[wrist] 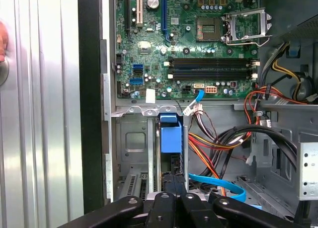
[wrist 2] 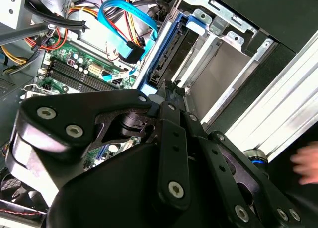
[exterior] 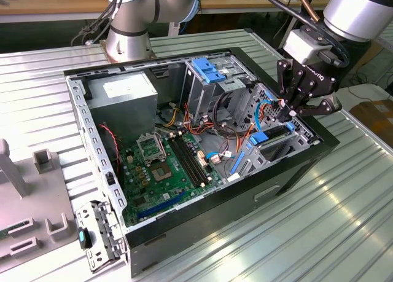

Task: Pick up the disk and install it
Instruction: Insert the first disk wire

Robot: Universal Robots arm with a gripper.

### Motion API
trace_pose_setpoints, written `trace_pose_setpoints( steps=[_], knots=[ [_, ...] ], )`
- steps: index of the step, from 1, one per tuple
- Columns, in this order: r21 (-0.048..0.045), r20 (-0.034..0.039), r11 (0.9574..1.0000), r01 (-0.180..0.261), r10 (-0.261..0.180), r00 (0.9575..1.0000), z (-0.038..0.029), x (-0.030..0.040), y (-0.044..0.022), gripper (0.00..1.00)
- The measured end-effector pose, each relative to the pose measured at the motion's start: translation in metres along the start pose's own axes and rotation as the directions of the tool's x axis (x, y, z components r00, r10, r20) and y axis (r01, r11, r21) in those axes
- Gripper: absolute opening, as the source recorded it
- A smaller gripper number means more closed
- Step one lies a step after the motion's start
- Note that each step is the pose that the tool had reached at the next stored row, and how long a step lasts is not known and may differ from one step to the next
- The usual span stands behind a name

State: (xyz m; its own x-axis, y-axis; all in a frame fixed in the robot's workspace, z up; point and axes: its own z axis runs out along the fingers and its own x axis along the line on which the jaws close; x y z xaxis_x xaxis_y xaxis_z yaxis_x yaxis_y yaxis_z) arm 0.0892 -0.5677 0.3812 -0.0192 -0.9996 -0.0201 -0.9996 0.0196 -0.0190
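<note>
The disk (wrist: 170,136) stands on edge in the drive bay at the front corner of the open computer case (exterior: 80,116), its blue carrier rail facing the first wrist camera. In the second wrist view its dark face (wrist 2: 171,51) sits between a blue rail and the bay's metal wall. My gripper (exterior: 287,112) hangs right over that bay at the exterior view's right. Its black fingertips (wrist: 167,184) are drawn together on the disk's near edge, which both wrist views show. The gripper (wrist 2: 172,85) touches the disk where the rail ends.
Beside the bay lie a green motherboard (exterior: 166,165), a blue flat cable (wrist: 218,183) and bundled wires (wrist: 208,148). A grey power supply box (exterior: 123,97) and a blue latch plate (exterior: 207,70) sit further back. A person's hand (wrist 2: 308,161) is just outside the case.
</note>
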Motion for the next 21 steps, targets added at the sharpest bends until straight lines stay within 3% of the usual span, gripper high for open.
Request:
trace_pose_setpoints(
  steps=[3,4,7,9,11,12,14,19,21],
  knots=[
    [-0.0004,-0.0021,0.9998,0.021,-0.021,0.9998,0.0000,-0.0002,-0.0001,0.11],
    [-0.0009,-0.0025,0.9989,0.048,-0.048,0.9989,0.0000,-0.0001,-0.0001,0.11],
    [-0.0022,-0.0012,0.9931,0.118,-0.118,0.9931,0.0001,-0.0002,-0.0016,0.11],
    [-0.0025,-0.0009,0.9912,0.132,-0.132,0.9912,0.0003,-0.0008,-0.0125,0.11],
    [-0.0026,-0.0008,0.9907,0.136,-0.136,0.9907,0.0005,-0.0015,-0.0185,0.11],
    [-0.0027,-0.0005,0.9901,0.141,-0.141,0.9901,0.0008,-0.0029,-0.0281,0.11],
    [-0.0027,-0.0004,0.9891,0.147,-0.147,0.9891,0.0011,-0.0052,-0.0365,0.11],
    [-0.0031,0.0000,0.9857,0.169,-0.169,0.9857,0.0014,-0.0089,-0.0449,0.11],
    [-0.0035,0.0005,0.9818,0.190,-0.190,0.9818,0.0015,-0.0106,-0.0476,0.11]
  ],
)
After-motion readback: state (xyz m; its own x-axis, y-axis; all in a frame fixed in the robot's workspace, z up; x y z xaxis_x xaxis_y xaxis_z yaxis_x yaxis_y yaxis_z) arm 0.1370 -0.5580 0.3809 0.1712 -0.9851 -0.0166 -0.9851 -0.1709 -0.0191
